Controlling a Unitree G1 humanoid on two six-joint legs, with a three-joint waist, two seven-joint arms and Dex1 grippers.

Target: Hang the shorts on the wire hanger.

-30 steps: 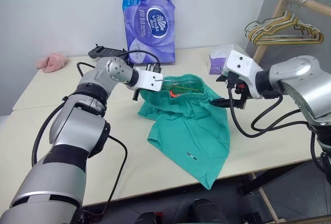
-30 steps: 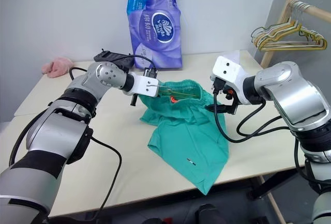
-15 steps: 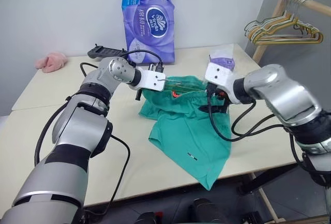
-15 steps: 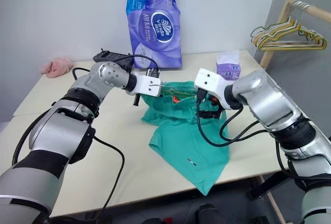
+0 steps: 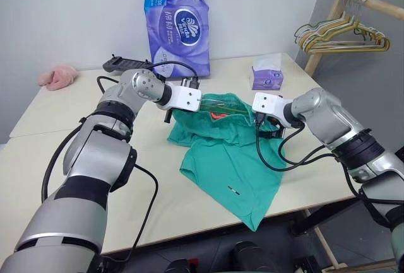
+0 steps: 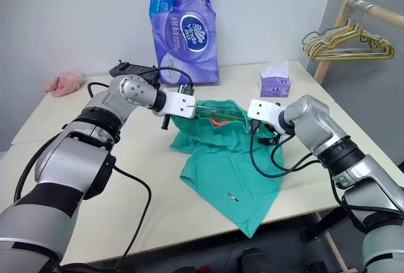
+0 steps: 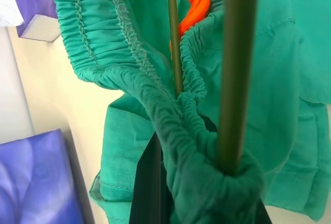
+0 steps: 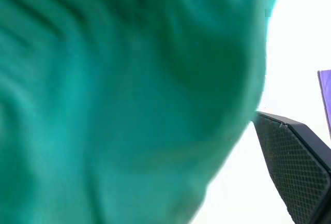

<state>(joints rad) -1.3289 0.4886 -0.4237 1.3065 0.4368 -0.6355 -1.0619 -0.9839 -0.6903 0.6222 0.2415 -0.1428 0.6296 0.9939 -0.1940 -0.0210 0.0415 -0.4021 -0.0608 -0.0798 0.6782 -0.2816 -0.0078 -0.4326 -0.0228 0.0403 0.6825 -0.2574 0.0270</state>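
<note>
Pinching the shorts waistband (image 7: 175, 38), left gripper (image 5: 201, 103); right gripper (image 5: 268, 129) open beside shorts (image 5: 230, 159).

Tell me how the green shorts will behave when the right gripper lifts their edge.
The shorts would probably sag and fold: they already lie crumpled and drape off the table edge. They look light and thin. The gathered waistband, bunched around the wire hanger, may slide along it.

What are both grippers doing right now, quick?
Left gripper: shut on the shorts waistband, at the wire hanger's end.
Right gripper: open, at the shorts' right edge, holding nothing.
</note>
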